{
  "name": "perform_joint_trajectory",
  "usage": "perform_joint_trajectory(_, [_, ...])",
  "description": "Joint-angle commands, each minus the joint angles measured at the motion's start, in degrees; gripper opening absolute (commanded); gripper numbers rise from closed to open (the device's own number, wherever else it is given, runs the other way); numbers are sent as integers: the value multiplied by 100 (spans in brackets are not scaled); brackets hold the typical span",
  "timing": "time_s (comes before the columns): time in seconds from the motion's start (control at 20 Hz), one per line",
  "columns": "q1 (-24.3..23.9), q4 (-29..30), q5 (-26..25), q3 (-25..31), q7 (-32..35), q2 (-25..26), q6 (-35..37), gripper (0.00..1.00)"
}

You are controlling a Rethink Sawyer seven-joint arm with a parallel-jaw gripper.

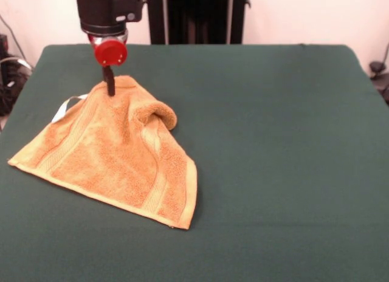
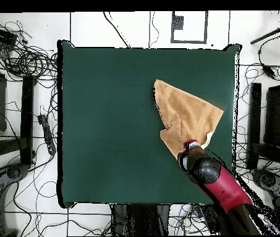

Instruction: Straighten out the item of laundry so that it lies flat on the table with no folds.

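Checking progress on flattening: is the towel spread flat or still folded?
Still folded: the towel has a rolled fold near the gripper, bunched up off the table.

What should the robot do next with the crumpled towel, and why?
Probably pull the pinched corner gently away from the rest. The claw sits on the towel's far tip, and a rolled fold bulges beside it, so the towel isn't flat on the table yet.

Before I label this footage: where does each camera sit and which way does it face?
Front view: across the table, facing the arm; shows the gripper touching the towel.
Overhead view: above, looking straight down; shows the red arm entering from the bottom.
Both share the towel, the table and the gripper.
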Motion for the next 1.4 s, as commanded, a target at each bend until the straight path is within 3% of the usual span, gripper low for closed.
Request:
perform_joint_trajectory(0.05, [-50, 462, 242, 672, 1296, 40, -295, 100])
perform_joint_trajectory(0.15, [-89, 531, 316, 744, 1436, -29, -378, 100])
perform_joint_trajectory(0.25, [-401, 752, 328, 1240, 1587, -157, -489, 100])
perform_joint_trajectory(0.45, [-371, 1026, 485, 1375, 1728, -381, -348, 100])
perform_joint_trajectory(0.7, [-619, 1287, 423, 1981, 1763, -438, -513, 100])
perform_joint_trajectory(1.05, [-396, 1342, 500, 1863, 1836, -525, -535, 100])
perform_joint_trajectory(1.4, [292, 822, 535, 1093, 1324, -590, 158, 100])
